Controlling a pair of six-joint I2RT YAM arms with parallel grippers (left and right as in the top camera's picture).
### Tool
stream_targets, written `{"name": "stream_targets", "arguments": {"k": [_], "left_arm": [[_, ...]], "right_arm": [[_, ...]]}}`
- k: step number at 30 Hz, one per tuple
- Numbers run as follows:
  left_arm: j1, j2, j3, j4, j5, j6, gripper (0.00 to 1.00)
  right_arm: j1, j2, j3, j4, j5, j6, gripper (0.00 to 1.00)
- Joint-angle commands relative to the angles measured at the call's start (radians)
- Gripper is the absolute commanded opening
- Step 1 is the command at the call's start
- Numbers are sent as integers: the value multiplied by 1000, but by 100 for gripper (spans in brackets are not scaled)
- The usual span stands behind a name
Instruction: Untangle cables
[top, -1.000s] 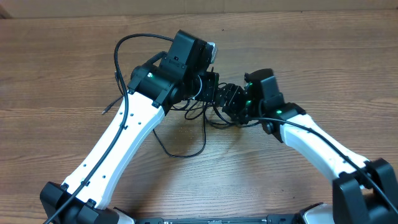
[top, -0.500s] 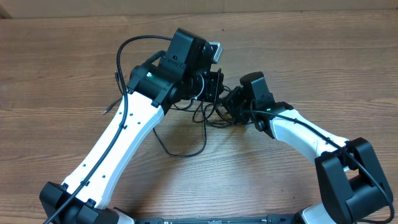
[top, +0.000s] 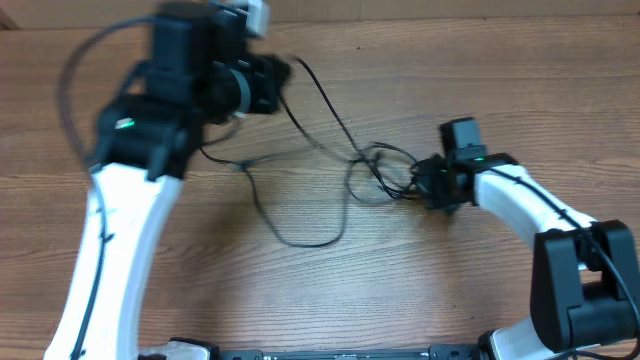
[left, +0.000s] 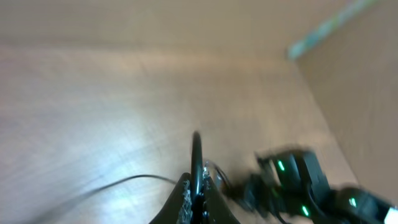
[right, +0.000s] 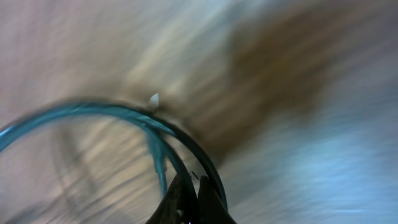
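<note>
Thin black cables lie on the wooden table. One strand runs nearly straight from my left gripper, raised at the upper left, down to a small knot of loops at centre right. In the left wrist view that gripper is shut on this cable, which stands up between the fingers. My right gripper is shut at the knot's right edge. In the blurred right wrist view its closed tips sit where the curved cable loops meet them, gripping a strand.
A slack loop of cable hangs toward the table's front, with another piece trailing left under the left arm. A cardboard wall borders the far edge. The left wrist view catches the right arm.
The left gripper has swung up and to the left, drawing one cable out of the bundle into a long strand. The right gripper has shut and shifted right, staying at the knot.
</note>
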Motion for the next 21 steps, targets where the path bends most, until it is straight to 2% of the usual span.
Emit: {"name": "stream_targets", "arguments": {"k": [1,7,12,21], "left_arm": [[73,-48,39,24,1,0,4],[192,-56,40,134,-1,31,4],[301,-55,40,260,0,31,4],[398,-56,78,472,-4,62,4]], "right_arm": [[-89,5,12,-55,138,-119,4],[-247,5,12,-125,260,-185,4],[-348,6,12,-130,279,-206,4],[-386,6,12,-146,279,-206,6]]}}
